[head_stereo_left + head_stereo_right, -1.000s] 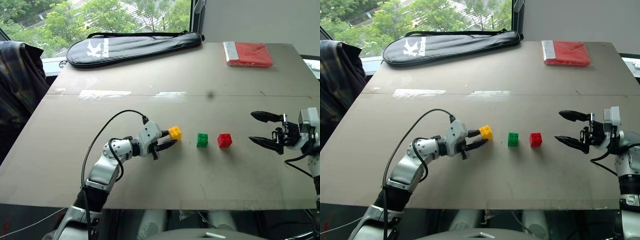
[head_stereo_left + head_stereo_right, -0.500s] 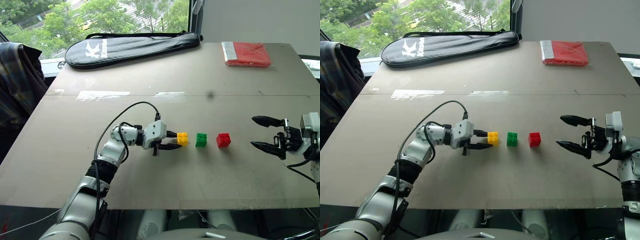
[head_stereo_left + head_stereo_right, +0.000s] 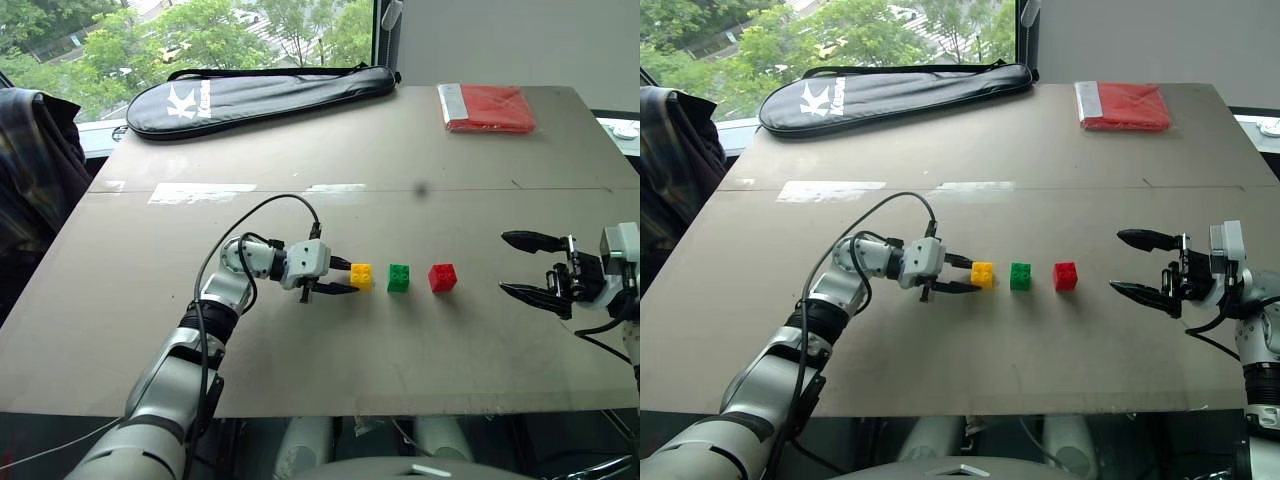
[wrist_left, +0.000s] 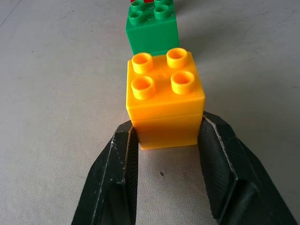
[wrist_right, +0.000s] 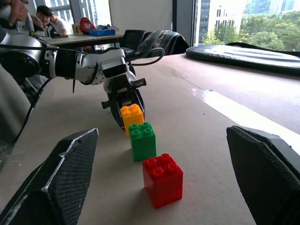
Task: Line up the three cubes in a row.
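**Inspector:** Report the position of the task items.

**Operator:** The three studded plastic brick cubes stand on the bare grey-brown tabletop (image 3: 420, 140). The small yellow plastic cube (image 3: 361, 276) is at my left end, the green plastic cube (image 3: 399, 278) just beside it with a narrow gap, and the red plastic cube (image 3: 443, 277) a little further off to the right. They read as nearly one straight row, studs up.

**Inspector:** State of your fingers?

**Operator:** My left gripper (image 4: 168, 140) pinches the yellow cube, one black finger flat on each opposite side wall, low down near its base. My right gripper (image 3: 521, 265) hangs spread wide, well apart from the red cube, holding nothing.

**Inspector:** Handling assessment?

**Operator:** I judge the cubes to be light, rigid and hollow, so no crushing risk. The walls are smooth and glossy, so they may slip or pivot between my pads if gripped off-centre. Being light, each would skid at a nudge, and the green one sits close enough to be knocked.

**Inspector:** Recommended hold?

**Operator:** Two parallel side faces, mid-height, fingers square to the walls, never on the studs. On release, I would open slowly so that the cube does not stick to a pad and twist.
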Controlling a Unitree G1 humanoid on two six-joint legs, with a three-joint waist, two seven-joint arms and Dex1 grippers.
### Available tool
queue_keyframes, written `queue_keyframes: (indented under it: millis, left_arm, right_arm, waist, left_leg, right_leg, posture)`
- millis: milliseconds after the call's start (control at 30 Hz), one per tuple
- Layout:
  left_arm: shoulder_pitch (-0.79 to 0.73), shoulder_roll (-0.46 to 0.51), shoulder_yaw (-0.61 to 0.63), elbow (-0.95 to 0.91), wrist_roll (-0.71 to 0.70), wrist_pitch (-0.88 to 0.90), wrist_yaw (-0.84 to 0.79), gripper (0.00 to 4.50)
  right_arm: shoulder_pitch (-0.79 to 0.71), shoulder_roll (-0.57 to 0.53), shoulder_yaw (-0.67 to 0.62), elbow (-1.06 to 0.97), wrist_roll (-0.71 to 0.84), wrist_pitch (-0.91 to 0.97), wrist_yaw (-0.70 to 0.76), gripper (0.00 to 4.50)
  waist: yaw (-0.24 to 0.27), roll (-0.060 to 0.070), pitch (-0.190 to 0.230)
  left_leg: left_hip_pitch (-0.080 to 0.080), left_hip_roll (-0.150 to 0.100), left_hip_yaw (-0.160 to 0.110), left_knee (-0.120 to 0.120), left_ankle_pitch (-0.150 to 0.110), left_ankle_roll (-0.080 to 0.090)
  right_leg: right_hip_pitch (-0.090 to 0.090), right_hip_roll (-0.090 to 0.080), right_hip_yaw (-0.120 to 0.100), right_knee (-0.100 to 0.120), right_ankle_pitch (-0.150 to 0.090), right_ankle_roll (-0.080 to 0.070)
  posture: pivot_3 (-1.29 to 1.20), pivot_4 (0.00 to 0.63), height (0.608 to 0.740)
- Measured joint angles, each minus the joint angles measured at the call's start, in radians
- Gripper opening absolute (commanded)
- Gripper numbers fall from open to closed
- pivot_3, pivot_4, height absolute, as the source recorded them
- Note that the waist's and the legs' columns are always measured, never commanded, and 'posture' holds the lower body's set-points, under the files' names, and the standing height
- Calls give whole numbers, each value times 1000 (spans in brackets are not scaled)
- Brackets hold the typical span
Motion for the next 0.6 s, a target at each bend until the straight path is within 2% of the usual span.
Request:
queue_keyframes:
  millis: [133,233,467,600]
  left_arm:
    - [-13,1,13,29,16,-15,28,3525]
    - [-20,1,20,44,18,-27,39,4461]
    - [18,17,53,11,12,-31,37,4461]
    - [134,73,88,-139,-35,31,29,4461]
  right_arm:
    - [0,0,0,-2,0,5,-1,4500]
    - [0,0,0,-4,0,13,-1,4500]
    - [0,0,0,-36,0,24,-8,4500]
    - [4,1,0,-51,0,41,-18,4500]
  waist:
    - [-2,0,0]
    - [-6,0,0]
    - [-24,1,0]
    - [-28,1,0]
  left_leg:
    - [0,1,0,0,0,0]
    - [0,1,0,0,0,0]
    - [1,2,0,0,0,0]
    - [1,7,1,-2,0,0]
  right_leg:
    - [0,2,0,0,0,-1]
    - [0,2,0,0,0,-1]
    - [0,2,1,0,0,-1]
    - [-1,5,3,-1,0,-1]
  posture:
    - [0,150,707]
    - [0,150,707]
    - [0,150,707]
    - [0,150,707]
